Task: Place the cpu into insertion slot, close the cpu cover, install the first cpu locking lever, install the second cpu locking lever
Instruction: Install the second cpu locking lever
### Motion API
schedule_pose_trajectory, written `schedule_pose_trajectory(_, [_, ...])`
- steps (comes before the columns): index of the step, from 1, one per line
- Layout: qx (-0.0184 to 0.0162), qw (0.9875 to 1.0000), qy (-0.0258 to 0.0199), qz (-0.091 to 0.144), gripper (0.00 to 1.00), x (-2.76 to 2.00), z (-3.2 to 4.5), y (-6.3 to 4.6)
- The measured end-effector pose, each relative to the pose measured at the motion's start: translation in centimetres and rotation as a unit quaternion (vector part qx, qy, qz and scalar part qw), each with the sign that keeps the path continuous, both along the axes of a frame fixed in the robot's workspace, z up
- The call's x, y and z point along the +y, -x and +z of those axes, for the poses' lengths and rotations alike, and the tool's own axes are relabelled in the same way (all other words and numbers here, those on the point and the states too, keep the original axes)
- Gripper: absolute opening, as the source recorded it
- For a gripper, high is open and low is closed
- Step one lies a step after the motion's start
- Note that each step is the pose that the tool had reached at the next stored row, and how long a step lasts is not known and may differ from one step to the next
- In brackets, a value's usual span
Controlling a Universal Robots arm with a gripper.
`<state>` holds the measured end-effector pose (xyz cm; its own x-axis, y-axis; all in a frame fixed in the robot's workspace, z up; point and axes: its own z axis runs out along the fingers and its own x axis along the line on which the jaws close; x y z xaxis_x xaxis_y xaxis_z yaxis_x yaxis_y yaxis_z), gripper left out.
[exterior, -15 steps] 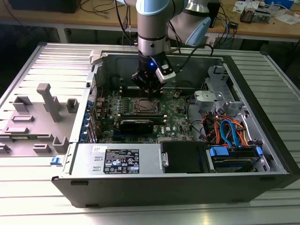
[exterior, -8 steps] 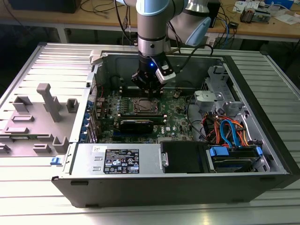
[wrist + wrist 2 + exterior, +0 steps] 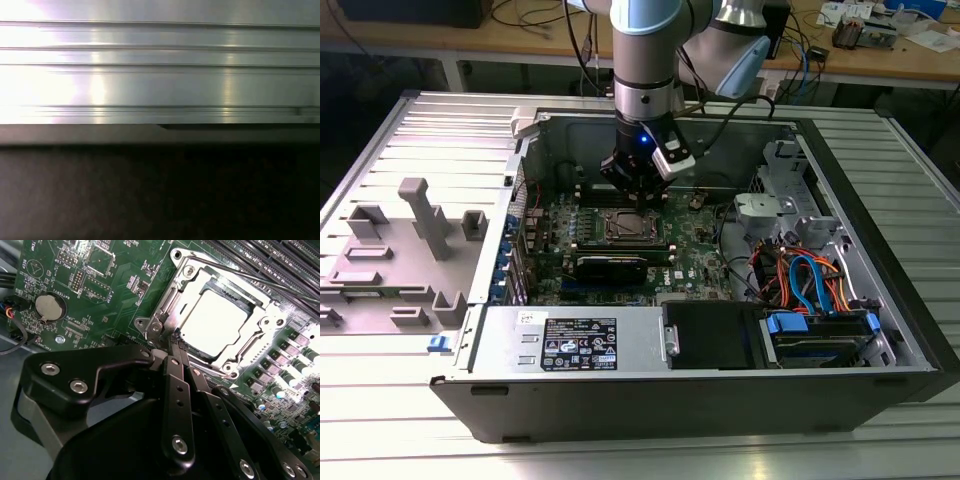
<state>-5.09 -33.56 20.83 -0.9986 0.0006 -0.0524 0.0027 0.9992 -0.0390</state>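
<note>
Second wrist view: coin cell point(image 3: 49, 307) far left on the green motherboard point(image 3: 110, 300); then hand point(image 3: 176, 347), fingers point(image 3: 174, 371) pressed together, empty, tips at the socket's corner. Further right, cpu point(image 3: 214, 318) seated in the insertion slot point(image 3: 192, 347), cpu cover point(image 3: 250, 340) down over it, locking lever point(image 3: 235, 274) beyond. Risk, judged: closed tips slipping off thin metal, scraping the board or skewing the cover.

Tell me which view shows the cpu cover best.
The second wrist view: the cpu cover lies closed around the bright cpu, just beyond the gripper. The exterior view shows it small, under the arm. The first wrist view faces ribbed metal.
</note>
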Motion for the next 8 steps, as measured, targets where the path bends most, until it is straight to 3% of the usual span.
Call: schedule_pose_trajectory(8, [0.0, 1.0, 0.0009, 0.0, 0.11, -0.13, 0.0, 0.0])
